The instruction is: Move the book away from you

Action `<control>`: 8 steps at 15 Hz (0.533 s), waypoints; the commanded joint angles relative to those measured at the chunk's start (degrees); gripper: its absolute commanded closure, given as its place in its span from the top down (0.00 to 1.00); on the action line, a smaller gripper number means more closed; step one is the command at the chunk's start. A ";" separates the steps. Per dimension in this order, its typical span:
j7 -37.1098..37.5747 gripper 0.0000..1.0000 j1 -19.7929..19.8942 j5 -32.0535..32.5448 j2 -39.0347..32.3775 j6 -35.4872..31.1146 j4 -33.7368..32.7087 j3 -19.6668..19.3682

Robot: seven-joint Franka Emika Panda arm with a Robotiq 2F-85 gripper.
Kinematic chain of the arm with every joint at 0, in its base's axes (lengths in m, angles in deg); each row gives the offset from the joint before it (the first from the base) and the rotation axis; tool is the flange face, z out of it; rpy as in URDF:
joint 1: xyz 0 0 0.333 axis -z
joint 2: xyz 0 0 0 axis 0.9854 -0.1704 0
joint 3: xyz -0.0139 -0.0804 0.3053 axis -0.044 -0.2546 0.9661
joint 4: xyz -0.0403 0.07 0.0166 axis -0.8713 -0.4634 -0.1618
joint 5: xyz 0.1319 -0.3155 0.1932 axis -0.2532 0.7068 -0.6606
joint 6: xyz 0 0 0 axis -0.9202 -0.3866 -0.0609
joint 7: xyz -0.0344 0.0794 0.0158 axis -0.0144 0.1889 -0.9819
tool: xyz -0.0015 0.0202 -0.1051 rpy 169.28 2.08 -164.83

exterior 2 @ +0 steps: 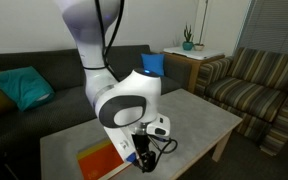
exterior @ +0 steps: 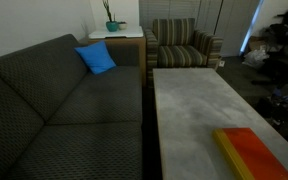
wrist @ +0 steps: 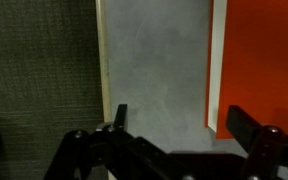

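Observation:
The book (exterior: 254,152) is flat, with an orange-red cover and a yellow spine. It lies on the grey table (exterior: 194,100) near its front end. It also shows in an exterior view (exterior 2: 97,161), just left of my gripper (exterior 2: 142,156). In the wrist view the book (wrist: 262,55) fills the upper right, with its pale page edge facing the bare tabletop (wrist: 154,60). My gripper (wrist: 182,128) is open and empty, low over the table. Its right finger sits at the book's near corner and its left finger is over bare table.
A dark grey sofa (exterior: 54,110) runs along one long side of the table, with a blue cushion (exterior: 96,58) on it. A striped armchair (exterior: 182,45) and a side table with a plant (exterior: 112,28) stand beyond. A teal cushion (exterior 2: 22,85) lies on the sofa.

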 commanded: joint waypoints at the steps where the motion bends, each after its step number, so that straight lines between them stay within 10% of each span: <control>1: -0.77 1.00 2.69 -2.01 -6.89 3.80 -9.04 0.99; 5: -1.29 0.96 3.52 -2.43 -12.84 8.09 -15.95 0.95; 6: -1.55 0.75 3.84 -2.55 -14.01 8.87 -17.39 1.25; 8: -1.83 0.69 4.03 -2.66 -15.95 9.94 -19.94 1.59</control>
